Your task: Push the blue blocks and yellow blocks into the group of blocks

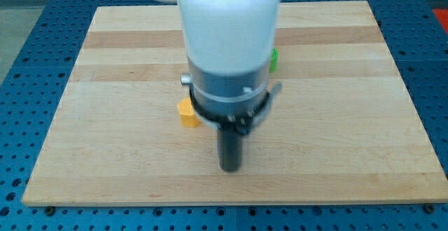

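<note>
No claw — my tip [230, 168] sits low, right of the yellow block [187, 112]; blue blocks hidden — a blind push could scatter them.

Pale, smooth-grained wooden board [84, 84]; matt dark rod; glossy white arm housing [227, 21].

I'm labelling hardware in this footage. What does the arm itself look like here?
A glossy white rounded housing sits above a dark grey cylindrical collar ringed by a black band with small metal fittings. Below it a straight dark rod ends in my tip. No cables or markings are clearly visible.
</note>
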### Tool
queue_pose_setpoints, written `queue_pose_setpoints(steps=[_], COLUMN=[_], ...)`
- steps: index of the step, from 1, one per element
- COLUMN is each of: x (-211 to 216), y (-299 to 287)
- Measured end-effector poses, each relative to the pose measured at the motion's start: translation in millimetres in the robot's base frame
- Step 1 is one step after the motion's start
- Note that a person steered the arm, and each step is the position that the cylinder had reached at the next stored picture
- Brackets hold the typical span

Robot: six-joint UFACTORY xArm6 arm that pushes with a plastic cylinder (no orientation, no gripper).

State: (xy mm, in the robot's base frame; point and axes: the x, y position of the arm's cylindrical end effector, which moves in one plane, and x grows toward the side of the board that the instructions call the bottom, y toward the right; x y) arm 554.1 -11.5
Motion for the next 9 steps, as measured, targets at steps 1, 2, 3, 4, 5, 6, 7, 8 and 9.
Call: queue_pose_setpoints(steps=[1, 2, 3, 4, 5, 6, 7, 8, 9], x=[-97.3, -110.0, -110.0, -85.4, -38.1, -30.0, -50.0, -56.8, -122.3], y=[-0.6, -0.6, -0.6, -0.6, -4.3, -28.0, -69.5, -84.6, -74.1])
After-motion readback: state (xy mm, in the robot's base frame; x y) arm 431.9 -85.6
